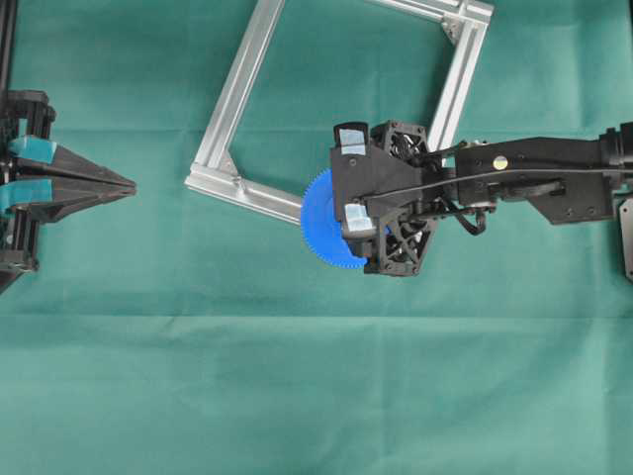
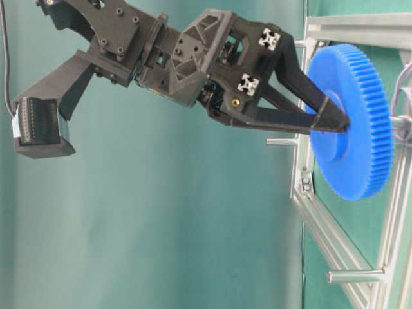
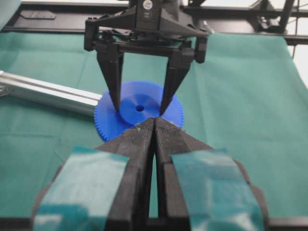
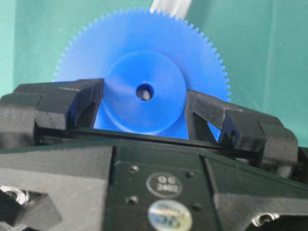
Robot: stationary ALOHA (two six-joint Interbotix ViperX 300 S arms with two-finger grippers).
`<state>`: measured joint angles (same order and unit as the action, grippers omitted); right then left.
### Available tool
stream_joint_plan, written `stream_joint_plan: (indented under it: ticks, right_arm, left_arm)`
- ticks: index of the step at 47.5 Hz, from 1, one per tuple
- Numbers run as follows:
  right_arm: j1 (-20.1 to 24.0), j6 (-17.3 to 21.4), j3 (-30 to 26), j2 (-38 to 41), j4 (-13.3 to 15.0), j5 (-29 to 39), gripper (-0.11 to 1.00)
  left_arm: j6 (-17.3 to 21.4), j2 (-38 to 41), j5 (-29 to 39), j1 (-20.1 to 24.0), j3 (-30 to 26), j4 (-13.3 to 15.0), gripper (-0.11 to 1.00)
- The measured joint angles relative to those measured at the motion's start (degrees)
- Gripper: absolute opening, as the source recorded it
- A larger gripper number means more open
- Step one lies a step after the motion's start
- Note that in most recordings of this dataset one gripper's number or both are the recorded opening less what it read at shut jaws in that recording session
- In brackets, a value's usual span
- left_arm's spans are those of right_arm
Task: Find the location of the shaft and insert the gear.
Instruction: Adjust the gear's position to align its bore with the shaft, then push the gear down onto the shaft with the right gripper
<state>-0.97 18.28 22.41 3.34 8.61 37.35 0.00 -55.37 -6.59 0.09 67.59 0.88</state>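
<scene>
My right gripper (image 2: 335, 120) is shut on the blue toothed gear (image 2: 360, 129), one finger on each side of its raised hub. It holds the gear flat, above the near bar of the aluminium frame. The gear (image 1: 321, 226) pokes out from under the gripper body in the overhead view. A short silvery pin, the shaft (image 2: 400, 120), shows between the gear's underside and the cloth, with a thin pale wire loop (image 2: 403, 84) around it. Something pale glints inside the gear's central hole (image 4: 144, 91). My left gripper (image 1: 129, 186) is shut and empty at the far left.
A square aluminium frame (image 1: 237, 99) lies on the green cloth at the back. Its near bar (image 3: 48, 94) runs on under the gear (image 3: 139, 115). Pegs stick out from the frame (image 2: 351, 276) in the table-level view.
</scene>
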Motion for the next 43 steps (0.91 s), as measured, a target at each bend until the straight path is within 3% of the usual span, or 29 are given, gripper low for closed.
stream_joint_plan:
  ticks: [43]
  right_arm:
    - [-0.4, 1.1, 4.2, -2.1, 0.1, -5.9, 0.69]
  left_arm:
    - [-0.1, 0.1, 0.5, 0.1, -0.1, 0.1, 0.0]
